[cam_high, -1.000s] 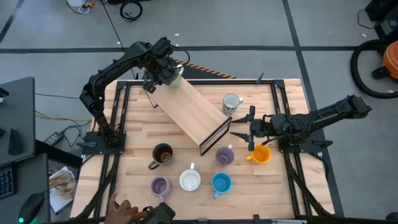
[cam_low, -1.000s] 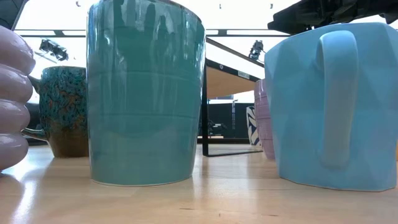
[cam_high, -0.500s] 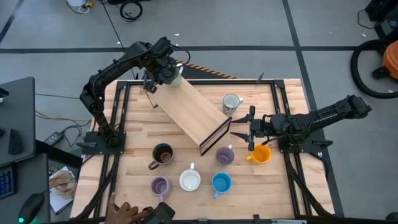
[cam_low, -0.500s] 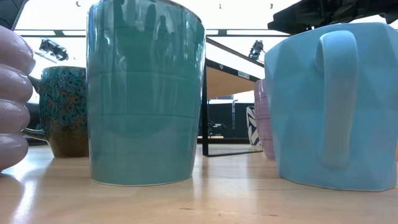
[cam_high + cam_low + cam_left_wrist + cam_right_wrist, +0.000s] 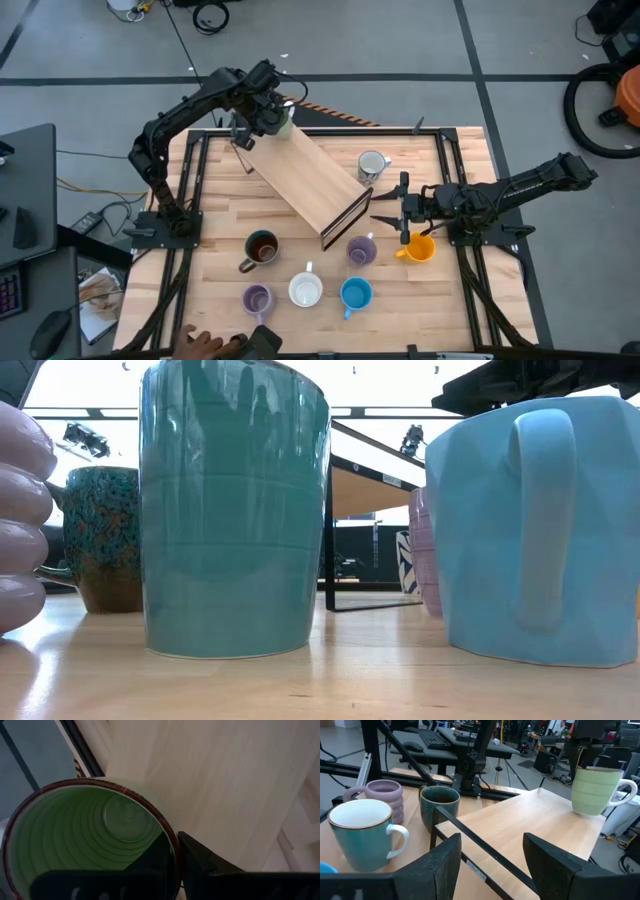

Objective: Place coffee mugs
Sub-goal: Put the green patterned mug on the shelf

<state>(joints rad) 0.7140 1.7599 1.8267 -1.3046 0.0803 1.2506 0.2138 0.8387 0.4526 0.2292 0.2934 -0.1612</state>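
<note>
Two end effectors show: the left end effector (image 5: 268, 118) is clamped on the green mug (image 5: 85, 840) rim, holding it on the far end of the raised wooden shelf (image 5: 310, 180). Right end effector (image 5: 385, 206), fingers apart, hovers just beside the orange mug (image 5: 419, 248).

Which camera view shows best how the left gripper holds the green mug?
The left wrist view: one finger sits outside the green mug's rim, the other inside. The high view shows it only small, the right wrist view from afar, the low view not at all.
</note>
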